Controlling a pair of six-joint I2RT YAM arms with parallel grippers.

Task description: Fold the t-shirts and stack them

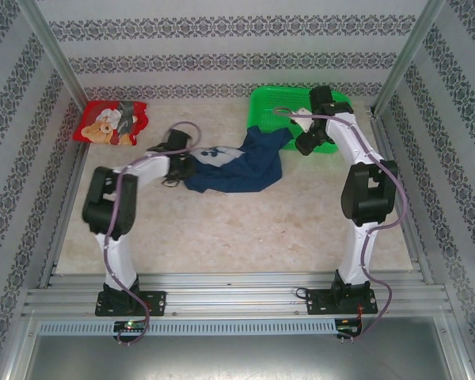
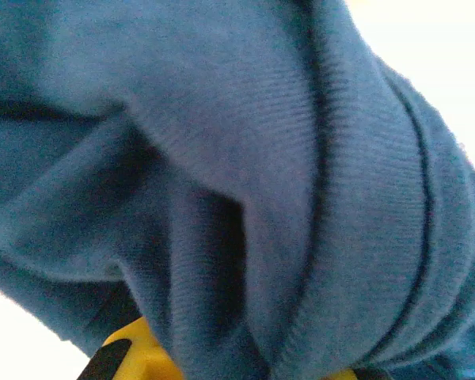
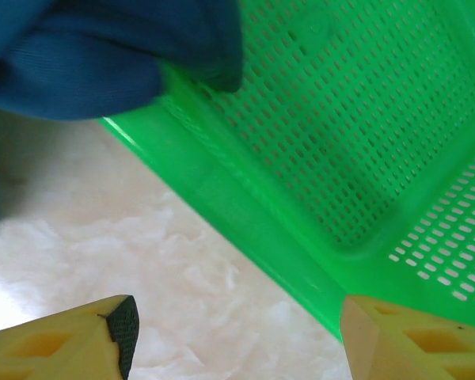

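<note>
Looking down from the top external view, the navy t-shirt (image 1: 236, 168) lies crumpled near the middle of the table (image 1: 222, 237). Its far right part is draped up over the near left corner of the green mesh basket (image 1: 281, 107). The red t-shirt (image 1: 111, 123) lies folded at the far left corner, well apart from the navy one. The left gripper (image 1: 184, 168) sits at the navy shirt's left edge, touching the cloth. The right gripper (image 1: 307, 144) hangs at the basket's near rim, just right of the draped cloth.

In the left wrist view, folds of navy cloth press close to the lens, with a ribbed, seamed band curving down the right side. A yellow finger (image 2: 142, 356) pokes out under the bunched fabric at the bottom edge. The jaws are clamped down on the navy t-shirt.

In the right wrist view, the two yellow fingers (image 3: 71, 340) stand well apart with nothing between them. Beyond the gap lie the pale table and the basket's near wall. Navy cloth hangs over the basket's rim at the upper left.
</note>
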